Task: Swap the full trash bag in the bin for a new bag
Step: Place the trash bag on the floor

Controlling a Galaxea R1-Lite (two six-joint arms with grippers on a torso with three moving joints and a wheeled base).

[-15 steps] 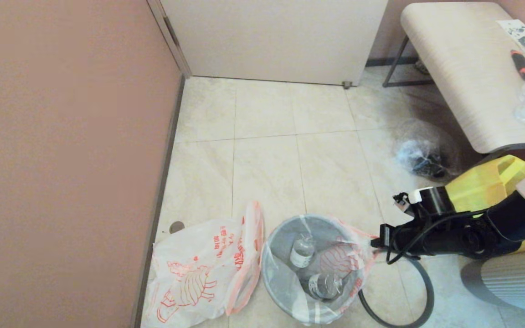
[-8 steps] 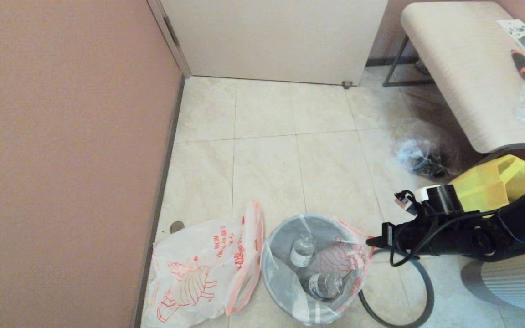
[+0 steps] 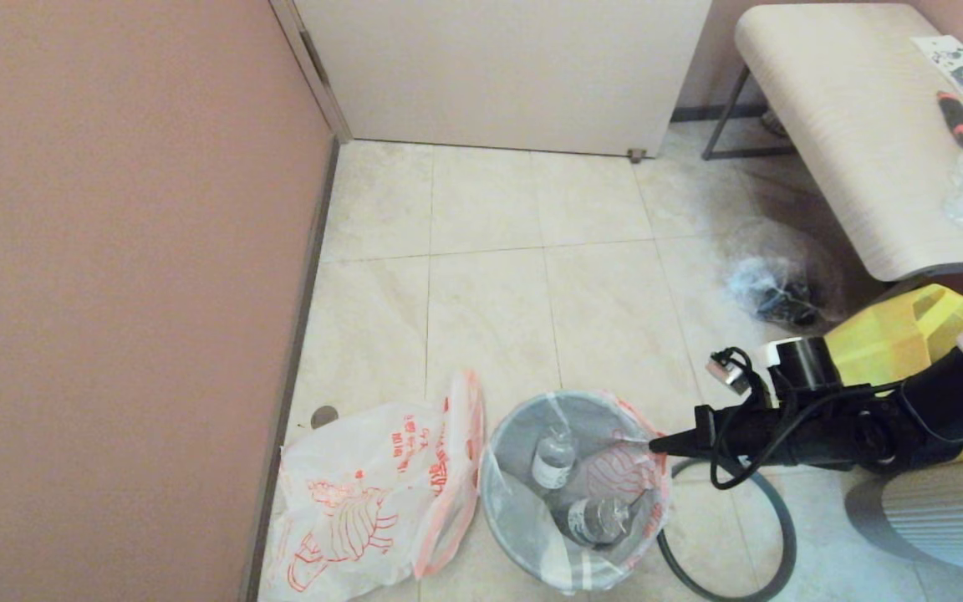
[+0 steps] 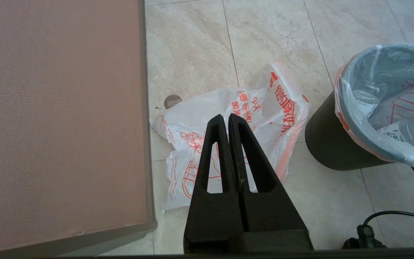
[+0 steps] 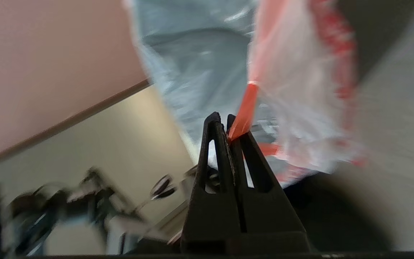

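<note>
The black bin [image 4: 331, 151] stands on the tiled floor, lined by the full trash bag [image 3: 615, 472], with clear bottles [image 3: 554, 461] inside. My right gripper [image 3: 655, 445] reaches over the bin's right edge, shut on the bag's red-orange handle [image 5: 244, 108]. The bin's thin hoop [image 3: 785, 535] lies on the floor to its right. Left of the bin the new bag [image 3: 373, 502] lies flat and limp. My left gripper [image 4: 225, 117] hangs shut and empty above the new bag [image 4: 192, 118]; it is out of the head view.
A pinkish wall [image 3: 114, 293] runs close along the left. A yellow tote [image 3: 891, 334], a grey ribbed round object [image 3: 950, 510] and a crumpled clear bag [image 3: 774, 288] sit at the right, by a bench [image 3: 849, 125]. A floor drain [image 3: 324, 415] lies near the new bag.
My right gripper has moved left, from beside the bin to over its right edge, drawing the bag's handle inward. The new bag and the hoop have not moved.
</note>
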